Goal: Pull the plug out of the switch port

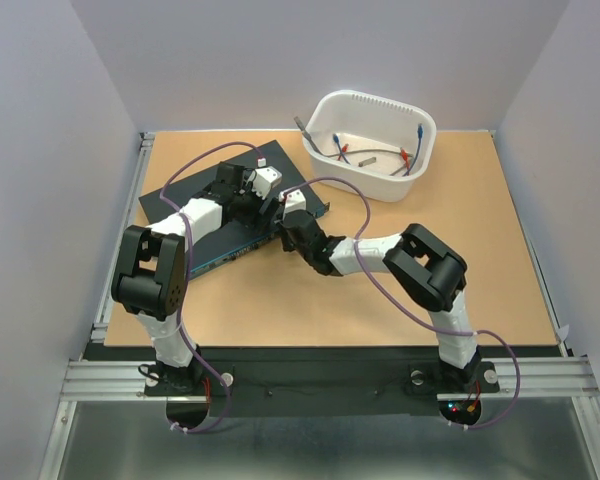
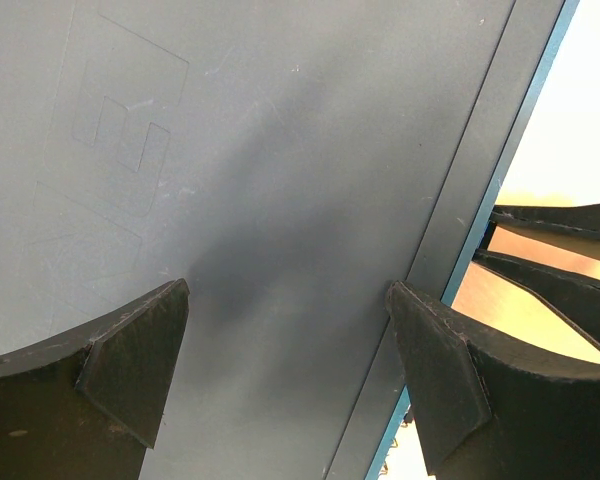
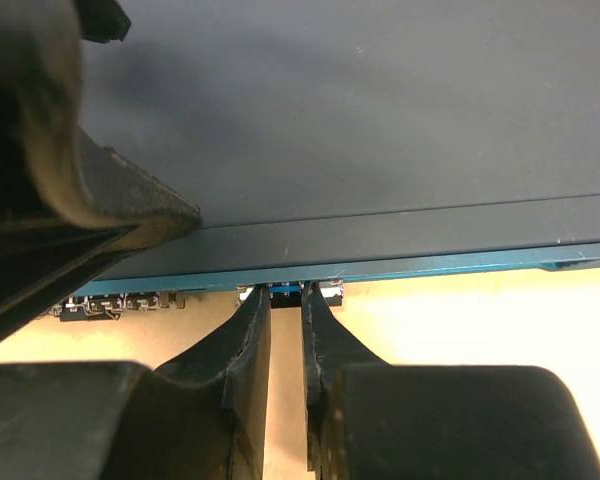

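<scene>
The switch is laid flat on the left rear part of the desk, its long axis running diagonally from near-left to far-right. Its blue-tinted long edge, with the row of sockets, is turned toward the near-right. The lid is seen as smooth, matte blue-black sheet with fine scratches. Outlined block characters are embossed in it; 1 resembles an E and the rest cannot be read.

The plug, small and blue, is seated in a socket on that blue edge. The right pincer is brought up level with the desk. Its 2 dark, tapered fingers are drawn nearly together and clamped on the plug at their tips.

The left pincer is held over the lid near the blue edge. Its 2 wedge-shaped, rough-surfaced fingers are spread wide apart with nothing between them; whether they touch the lid cannot be told.

A white oval plastic tub with a ribbed rim is set at the far right, close beside the switch. Loose cables with red and blue ends are held in it.
</scene>
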